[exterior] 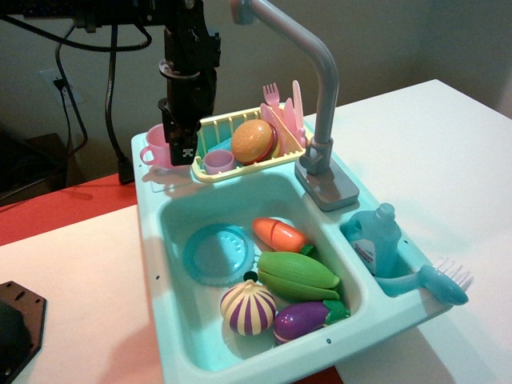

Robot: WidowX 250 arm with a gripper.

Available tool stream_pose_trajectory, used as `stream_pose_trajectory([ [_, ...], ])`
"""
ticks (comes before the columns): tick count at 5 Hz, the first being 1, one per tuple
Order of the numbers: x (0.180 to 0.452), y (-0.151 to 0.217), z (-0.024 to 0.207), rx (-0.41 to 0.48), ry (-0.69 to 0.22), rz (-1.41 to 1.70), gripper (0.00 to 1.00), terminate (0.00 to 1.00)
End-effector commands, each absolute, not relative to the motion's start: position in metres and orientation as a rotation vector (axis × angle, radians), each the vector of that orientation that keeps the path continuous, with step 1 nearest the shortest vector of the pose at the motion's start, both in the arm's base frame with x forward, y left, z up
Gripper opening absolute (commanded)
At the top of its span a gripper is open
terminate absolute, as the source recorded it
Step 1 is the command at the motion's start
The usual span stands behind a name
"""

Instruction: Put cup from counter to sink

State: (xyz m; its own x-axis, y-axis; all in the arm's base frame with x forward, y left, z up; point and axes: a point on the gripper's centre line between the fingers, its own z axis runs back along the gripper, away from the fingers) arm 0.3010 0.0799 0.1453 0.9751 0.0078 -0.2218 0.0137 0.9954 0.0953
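The light-pink cup [157,145] stands upright on the turquoise counter [164,179] at the back left corner of the sink unit, its handle pointing left. My gripper [184,154] points down and covers the cup's right side, at or over its rim. I cannot tell whether the fingers are closed on the cup wall. The sink [240,198] lies in front of the cup, with its tall grey faucet [320,88] at the back right.
The basin holds a blue plate [216,253], a carrot [278,234], a green vegetable [296,274], an onion [247,309] and an eggplant [302,319]. The yellow dish rack [210,128] beside the cup holds a lilac cup [218,162], a burger [254,140] and pink cutlery [284,112]. A soap bottle [376,238] and a brush [436,282] are at the right.
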Motion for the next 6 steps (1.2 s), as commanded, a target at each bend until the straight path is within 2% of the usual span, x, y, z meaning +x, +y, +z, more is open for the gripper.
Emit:
stream_pose_trajectory([
  [1, 0.297, 0.086, 0.153, 0.117, 0.166, 0.018, 0.00, 0.00],
  [3, 0.293, 0.085, 0.156, 0.118, 0.148, 0.009, 0.00, 0.00],
  [4, 0.296, 0.080, 0.165, 0.117, 0.125, -0.005, 0.00, 0.00],
  [6, 0.321, 0.039, 0.192, 0.095, 0.055, -0.085, 0.00, 0.00],
])
